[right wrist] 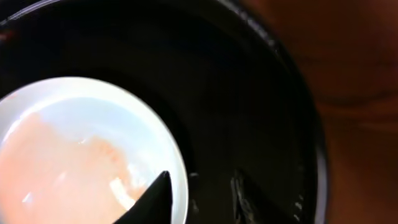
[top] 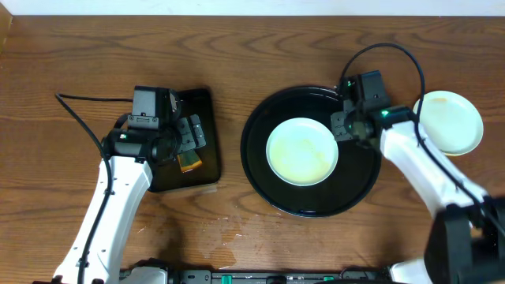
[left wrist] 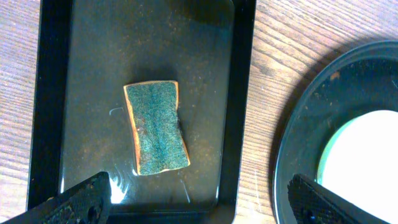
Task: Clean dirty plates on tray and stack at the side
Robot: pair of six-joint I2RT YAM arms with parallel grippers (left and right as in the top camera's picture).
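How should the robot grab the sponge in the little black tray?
Come straight down from above and pinch the sponge across its narrow middle, on the two long sides. It lies flat, green side up, away from the walls of the small tray, so those sides are free.

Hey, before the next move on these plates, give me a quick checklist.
1. Left pincer open above sponge: ok.
2. Sponge lying free in rectangular tray: ok.
3. Plate on round tray clean: not ok, smeared.
4. Right pincer gripping that plate: not ok, jaws apart at its rim.
5. Side plate clean: cannot tell.
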